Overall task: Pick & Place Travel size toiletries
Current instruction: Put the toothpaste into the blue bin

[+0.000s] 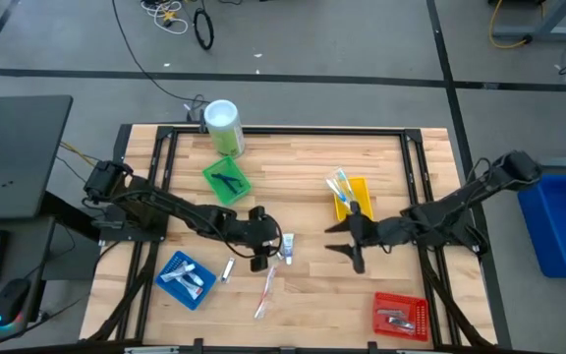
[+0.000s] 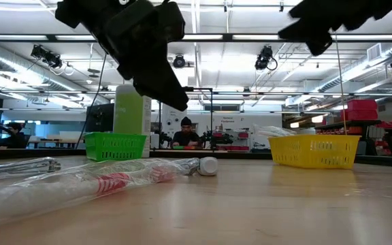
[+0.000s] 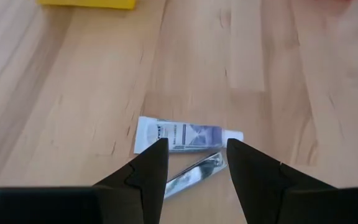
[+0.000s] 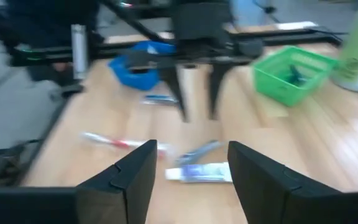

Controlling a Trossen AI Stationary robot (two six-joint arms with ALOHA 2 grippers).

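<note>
Left wrist view: tube just beyond open left gripper.

White tube and silvery clipper lie flat, touching.

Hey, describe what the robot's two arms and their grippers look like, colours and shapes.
Both arms are black, slim and jointed. The left gripper and right gripper each end in two dark fingers that taper to blunt wedge tips with flat inner faces. Thin dark cables run along the left arm's links. No markings are visible.
</note>
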